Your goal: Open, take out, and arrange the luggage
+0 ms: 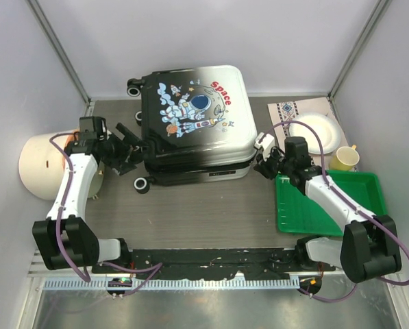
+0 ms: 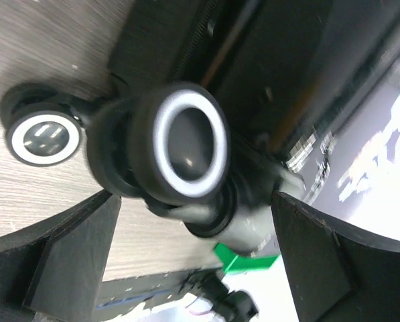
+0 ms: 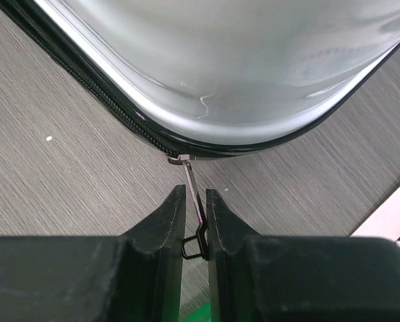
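With the luggage [image 1: 194, 123] lying flat at the tabletop's far edge, I had the right gripper [image 3: 195, 221] clamped on its zipper pull [image 3: 193, 191] and the left gripper [image 1: 129, 152], fingers apart, beside a wheel [image 2: 186, 151].

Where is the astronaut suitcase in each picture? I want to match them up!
Top external: the suitcase lies flat at the middle back of the table.
Left wrist: only its black corner and two wheels show, filling the middle.
Right wrist: its silvery edge runs across the top; the right claw pinches the zipper pull.
Shared landmark: the grey wood-grain table, in all three.
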